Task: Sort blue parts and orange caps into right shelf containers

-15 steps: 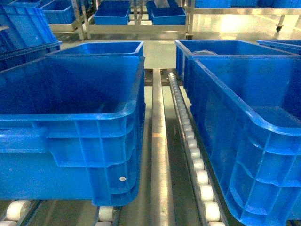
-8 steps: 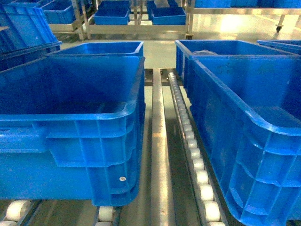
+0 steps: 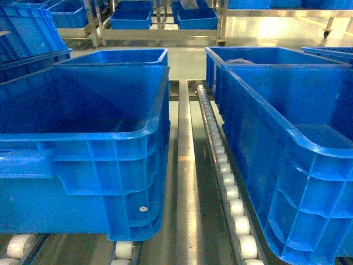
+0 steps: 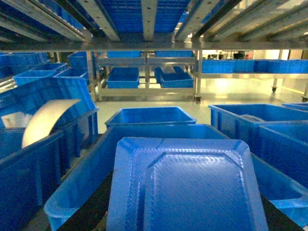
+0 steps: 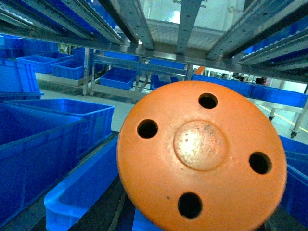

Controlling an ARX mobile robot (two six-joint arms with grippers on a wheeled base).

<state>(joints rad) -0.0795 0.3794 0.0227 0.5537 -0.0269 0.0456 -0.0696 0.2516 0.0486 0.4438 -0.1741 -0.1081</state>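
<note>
The orange cap (image 5: 201, 154) fills the right wrist view, flat face to the camera, right up against the right arm's end; the flat blue part (image 4: 185, 185) fills the left wrist view the same way. Both are held out in front of open blue crates (image 3: 287, 138), so each must be carried over its crate before the drop; the fingers are hidden, so I cannot tell how they hold.

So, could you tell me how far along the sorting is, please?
Nothing looks sorted yet: the near crates show bare floors. In hand: a blue part fills the left wrist view and an orange cap the right, though neither gripper is visible. Both still need dropping in.
</note>
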